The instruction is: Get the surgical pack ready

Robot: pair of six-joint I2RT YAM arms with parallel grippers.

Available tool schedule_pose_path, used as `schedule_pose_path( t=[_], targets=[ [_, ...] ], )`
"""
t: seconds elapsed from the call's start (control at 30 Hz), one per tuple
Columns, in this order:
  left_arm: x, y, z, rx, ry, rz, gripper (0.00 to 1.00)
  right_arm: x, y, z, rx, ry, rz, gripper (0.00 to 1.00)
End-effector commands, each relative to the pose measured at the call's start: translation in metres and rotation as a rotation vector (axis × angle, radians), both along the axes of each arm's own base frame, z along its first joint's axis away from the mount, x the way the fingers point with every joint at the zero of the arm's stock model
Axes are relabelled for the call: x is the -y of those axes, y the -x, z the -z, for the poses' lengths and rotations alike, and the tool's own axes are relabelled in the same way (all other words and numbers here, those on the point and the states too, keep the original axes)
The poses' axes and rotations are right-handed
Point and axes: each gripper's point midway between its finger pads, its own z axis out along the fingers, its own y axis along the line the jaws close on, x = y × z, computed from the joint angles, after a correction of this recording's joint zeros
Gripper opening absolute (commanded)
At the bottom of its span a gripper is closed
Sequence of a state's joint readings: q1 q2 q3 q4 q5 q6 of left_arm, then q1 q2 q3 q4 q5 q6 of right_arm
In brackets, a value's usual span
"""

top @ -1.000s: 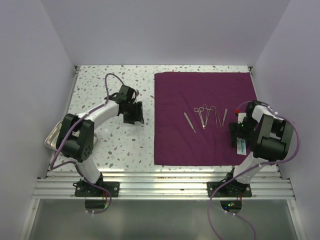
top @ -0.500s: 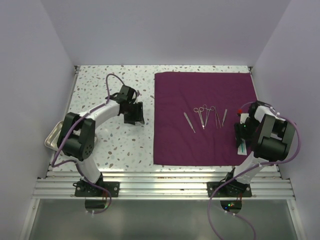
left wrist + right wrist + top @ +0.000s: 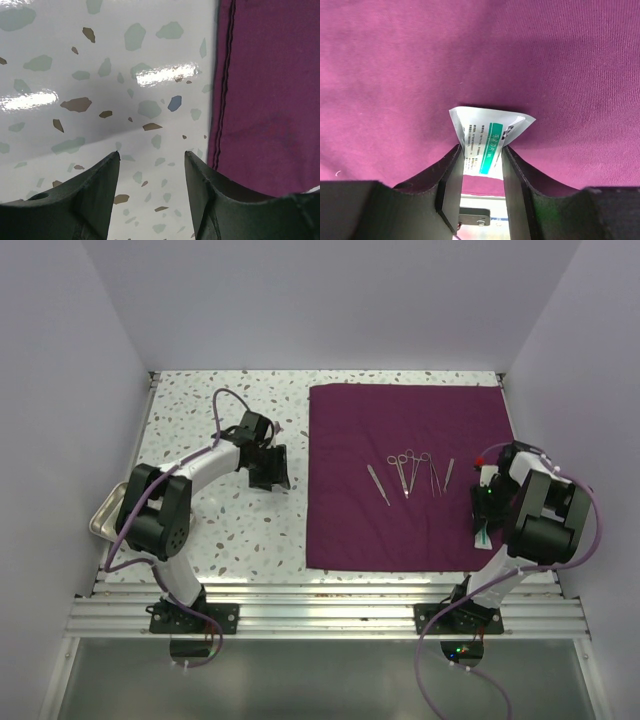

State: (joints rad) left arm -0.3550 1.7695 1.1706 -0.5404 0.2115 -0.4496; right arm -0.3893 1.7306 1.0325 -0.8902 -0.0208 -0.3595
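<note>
Surgical pack (image 3: 400, 530): maroon cloth spread flat on the right half of the speckled worktop (image 3: 200, 420).
Left tool (image 3: 151, 156): jaws apart, nothing between them, over bare worktop just beside the pack's left hem.
Right tool (image 3: 481, 148): closed on a white packet (image 3: 489, 131) with a teal stripe, bowed between its fingers, above the pack.
Steel instruments (image 3: 407, 472): a row lying mid-cloth.

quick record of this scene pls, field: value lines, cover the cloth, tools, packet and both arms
cloth: purple, spread flat on the right part of the table
tools: row of slim steel tools lying mid-cloth
packet: white with teal stripe, by the cloth's near right corner, buckled
right jaws: closed on the packet
left jaws: open, empty, over table just left of the cloth's edge
tray: metal, at the table's left edge
</note>
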Motion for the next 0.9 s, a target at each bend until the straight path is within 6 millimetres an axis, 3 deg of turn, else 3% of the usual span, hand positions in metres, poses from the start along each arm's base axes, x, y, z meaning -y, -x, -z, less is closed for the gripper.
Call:
schedule_pose_path(
  t=[0.0,0.3,0.47,0.67,0.87],
  targets=[
    [0.008,-0.012,-0.013,0.041,0.039,0.017,0.58,-0.003,-0.008,-0.015,0.066,-0.017,-0.017,0.38],
    [0.027,-0.007,-0.024,0.026,0.153,0.042,0.58,-0.010,-0.025,-0.041,0.172,-0.034,0.007,0.34],
    [0.048,-0.006,-0.040,0.034,0.284,0.062,0.58,-0.029,-0.031,-0.053,0.201,-0.037,-0.044,0.33],
    [0.074,0.006,-0.061,0.023,0.488,0.107,0.58,-0.089,-0.046,-0.071,0.185,-0.049,-0.263,0.33],
    [0.087,0.018,-0.079,0.007,0.620,0.136,0.57,-0.174,-0.069,-0.106,0.292,-0.136,-0.446,0.31]
  ],
)
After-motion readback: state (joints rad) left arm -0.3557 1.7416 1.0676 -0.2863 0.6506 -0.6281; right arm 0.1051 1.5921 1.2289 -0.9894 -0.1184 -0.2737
